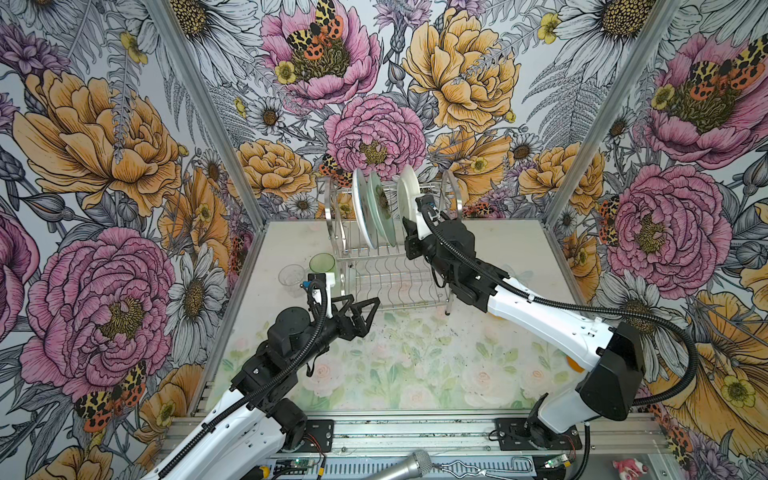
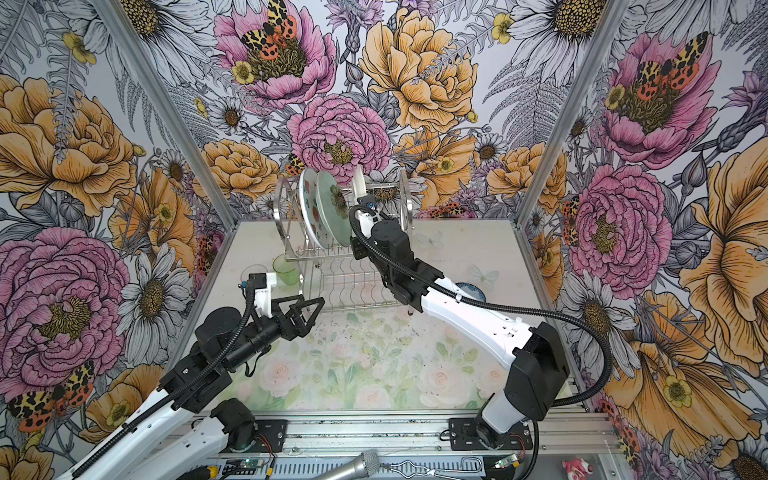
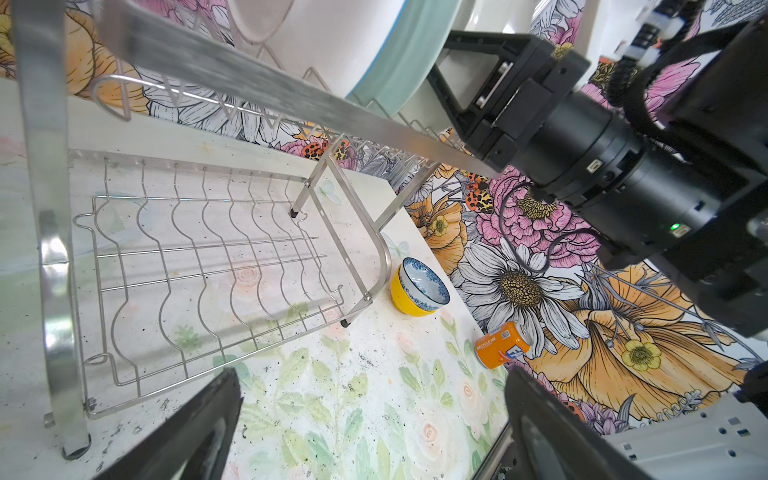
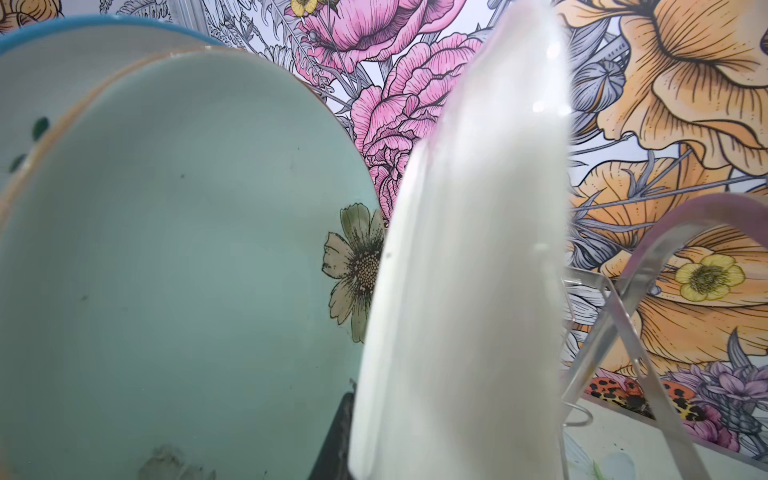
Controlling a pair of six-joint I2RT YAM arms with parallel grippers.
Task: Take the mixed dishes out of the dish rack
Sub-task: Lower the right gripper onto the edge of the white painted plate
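Right wrist view looks edge-on at the cream plate (image 4: 457, 291), which stands upright in the upper tier of the dish rack (image 1: 329, 216). A dark finger (image 4: 332, 436) of the right tool (image 1: 411, 226) lies against one face of the plate, and the opposite finger is hidden behind it. The jaws stand narrow, astride the plate's lower rim. Just beside it in the same tier stand the pale green plate (image 4: 166, 249) and, beyond that, the watermelon plate (image 1: 360, 208), both upright. The rack sits at the middle of the far edge of the tabletop (image 1: 415, 361).

The left tool (image 1: 366, 301) hovers over the tabletop in front of the rack's left end, jaws wide and holding nothing. A green tumbler (image 1: 322, 262) and a clear glass (image 1: 291, 276) stand upright near the left edge, just beside the rack. Near the right edge, the blue-and-white bowl (image 3: 426, 282) is nested in the yellow bowl (image 3: 405, 303), close to the rack's leg. An orange can (image 3: 500, 345) stands upright nearby.
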